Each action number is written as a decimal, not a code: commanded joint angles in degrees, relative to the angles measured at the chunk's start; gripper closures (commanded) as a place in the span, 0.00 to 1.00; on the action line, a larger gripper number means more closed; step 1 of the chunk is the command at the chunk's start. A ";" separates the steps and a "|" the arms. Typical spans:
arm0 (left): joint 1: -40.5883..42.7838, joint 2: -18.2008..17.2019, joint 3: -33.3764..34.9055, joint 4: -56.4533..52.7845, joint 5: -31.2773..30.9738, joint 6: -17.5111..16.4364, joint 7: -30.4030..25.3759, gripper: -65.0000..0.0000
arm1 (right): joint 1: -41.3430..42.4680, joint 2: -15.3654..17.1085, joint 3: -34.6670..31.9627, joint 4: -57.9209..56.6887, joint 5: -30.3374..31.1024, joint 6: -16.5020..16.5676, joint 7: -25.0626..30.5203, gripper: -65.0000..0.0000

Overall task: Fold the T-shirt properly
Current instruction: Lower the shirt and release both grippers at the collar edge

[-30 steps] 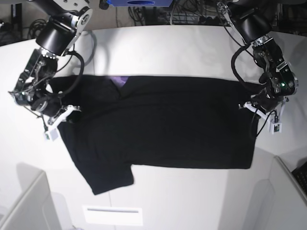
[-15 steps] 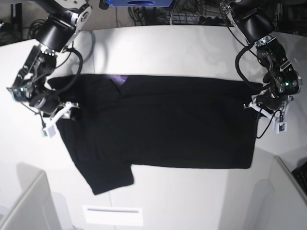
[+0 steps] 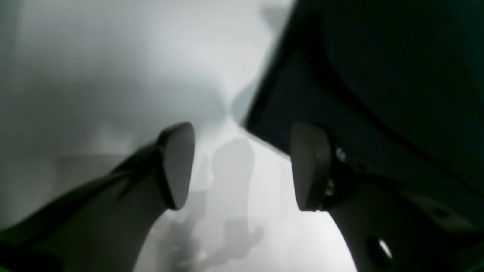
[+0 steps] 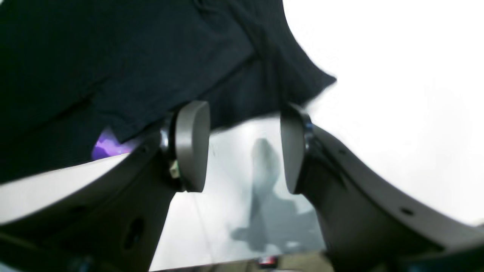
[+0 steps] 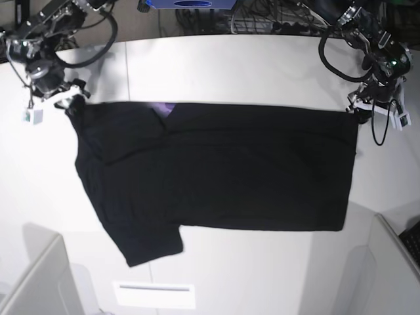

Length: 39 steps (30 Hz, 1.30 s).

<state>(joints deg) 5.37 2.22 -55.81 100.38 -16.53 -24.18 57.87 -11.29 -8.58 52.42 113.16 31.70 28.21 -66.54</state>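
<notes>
Matte black T-shirt folded flat, smooth white table

right pincer: jaws apart, nothing between | T-shirt: black, purple patch, just beyond fingertips | white table

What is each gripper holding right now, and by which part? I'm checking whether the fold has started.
Nothing is held. The left gripper and right gripper are both open, with only white table between their pads, beside the T-shirt corners.

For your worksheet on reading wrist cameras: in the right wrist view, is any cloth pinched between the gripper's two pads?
No. The right gripper stands open with bare table between its pads, and the T-shirt lies beyond them.
</notes>
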 commanded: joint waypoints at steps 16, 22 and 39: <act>-5.76 0.02 -0.14 -10.14 -0.56 -0.30 -3.14 0.41 | 1.75 0.71 5.55 -15.54 7.37 -5.48 9.18 0.57; -5.76 -0.15 -0.14 -12.16 -0.56 -0.30 -3.23 0.69 | 4.74 0.89 5.64 -22.48 7.02 -5.57 9.62 0.51; -1.98 -2.53 4.34 -13.21 -0.56 -0.30 -3.40 1.00 | 6.23 4.58 5.20 -28.20 7.29 -4.95 12.08 1.00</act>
<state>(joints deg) 3.14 -0.05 -51.37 86.56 -18.63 -24.97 52.82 -5.43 -5.04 57.54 84.20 38.63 22.76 -55.07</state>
